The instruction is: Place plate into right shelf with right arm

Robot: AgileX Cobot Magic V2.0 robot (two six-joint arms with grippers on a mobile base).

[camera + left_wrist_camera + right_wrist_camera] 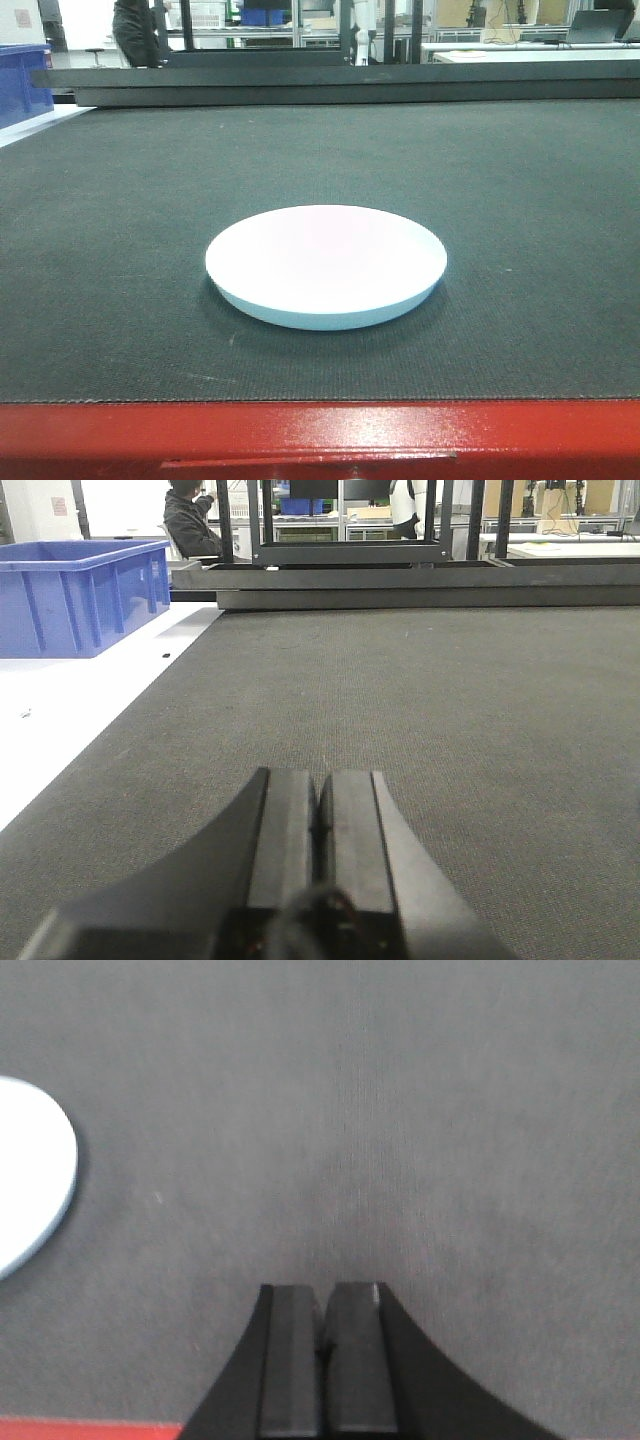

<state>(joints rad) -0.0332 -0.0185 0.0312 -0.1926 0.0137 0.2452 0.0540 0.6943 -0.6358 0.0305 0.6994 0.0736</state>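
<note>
A white round plate lies flat on the dark mat near the table's front edge. Its rim also shows at the left edge of the right wrist view. My right gripper is shut and empty, above the mat to the right of the plate and apart from it. My left gripper is shut and empty, low over the mat, facing the far end of the table. Neither gripper shows in the front view. The shelf is not clearly in view.
A dark grey mat covers the table, with a red front edge. A blue plastic bin stands on a white surface at the far left. A black metal frame and a low dark ledge line the far end.
</note>
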